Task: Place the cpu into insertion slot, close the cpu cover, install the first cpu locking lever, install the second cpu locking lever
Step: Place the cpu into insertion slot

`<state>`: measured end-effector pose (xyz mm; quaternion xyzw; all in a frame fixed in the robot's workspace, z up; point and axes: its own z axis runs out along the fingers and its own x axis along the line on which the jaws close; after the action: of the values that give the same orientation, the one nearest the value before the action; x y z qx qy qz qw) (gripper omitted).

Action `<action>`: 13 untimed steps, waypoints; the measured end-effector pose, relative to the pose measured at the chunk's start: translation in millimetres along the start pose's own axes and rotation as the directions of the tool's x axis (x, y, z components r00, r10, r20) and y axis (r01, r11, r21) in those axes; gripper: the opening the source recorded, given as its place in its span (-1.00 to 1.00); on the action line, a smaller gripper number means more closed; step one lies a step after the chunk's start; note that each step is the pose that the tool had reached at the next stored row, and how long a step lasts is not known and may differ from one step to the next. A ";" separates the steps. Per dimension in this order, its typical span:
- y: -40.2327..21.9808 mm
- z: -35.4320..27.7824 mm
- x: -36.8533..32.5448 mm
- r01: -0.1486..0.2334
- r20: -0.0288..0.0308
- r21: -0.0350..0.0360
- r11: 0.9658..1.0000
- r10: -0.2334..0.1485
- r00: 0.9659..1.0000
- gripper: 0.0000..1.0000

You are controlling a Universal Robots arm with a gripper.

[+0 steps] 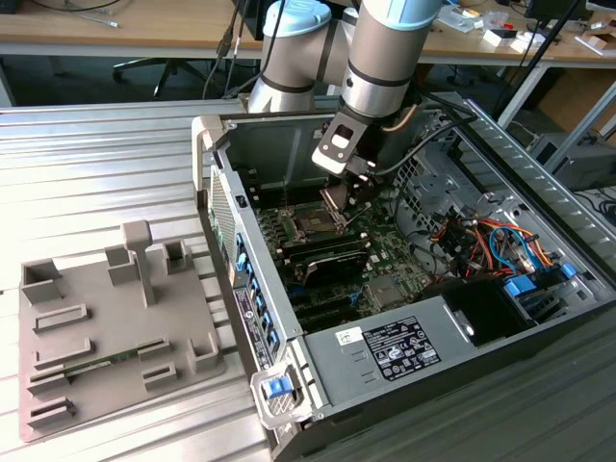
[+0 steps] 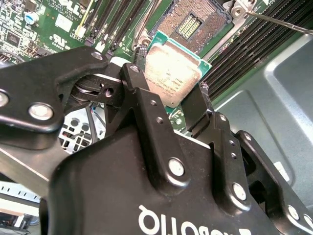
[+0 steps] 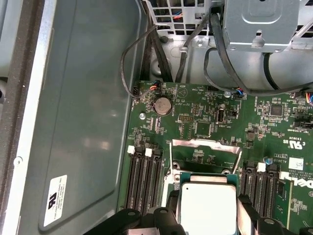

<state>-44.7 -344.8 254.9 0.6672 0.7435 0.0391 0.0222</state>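
My gripper (image 2: 169,81) is shut on the cpu (image 2: 172,73), a small square chip with a dull silver face, its black fingers pressing two opposite edges. It hangs tilted just above the green motherboard, a short way from the insertion slot (image 2: 195,22), which lies open with its dark pin field bare. In the first wrist view the cpu (image 3: 208,205) sits between the fingertips, and the cpu cover (image 3: 205,143) stands raised beyond it. The exterior view has the gripper (image 1: 334,197) low inside the open computer case, right above the insertion slot (image 1: 313,224).
A thin metal lever (image 2: 283,20) runs past the socket. Black memory slots (image 3: 144,178) flank it. Cables (image 1: 481,236) and a power supply (image 1: 404,346) crowd the case on the exterior view's right. A grey fixture tray (image 1: 106,327) lies outside the case, at the exterior view's left.
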 end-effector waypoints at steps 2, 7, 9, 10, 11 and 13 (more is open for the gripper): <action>0.0 0.0 0.0 -0.003 0.000 0.000 1.000 0.003 1.000 0.09; 0.0 0.0 0.0 -0.016 0.002 0.000 1.000 0.016 1.000 0.09; 0.0 0.0 0.0 -0.024 0.004 0.000 1.000 0.024 1.000 0.09; 0.0 0.1 0.0 -0.027 0.005 0.000 1.000 0.027 1.000 0.09; 0.0 0.1 0.0 -0.029 0.006 0.000 1.000 0.029 1.000 0.09; 0.0 0.1 0.0 -0.032 0.007 0.000 0.999 0.032 0.999 0.09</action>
<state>-44.7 -344.8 254.8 0.6793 0.7325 0.0370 0.0244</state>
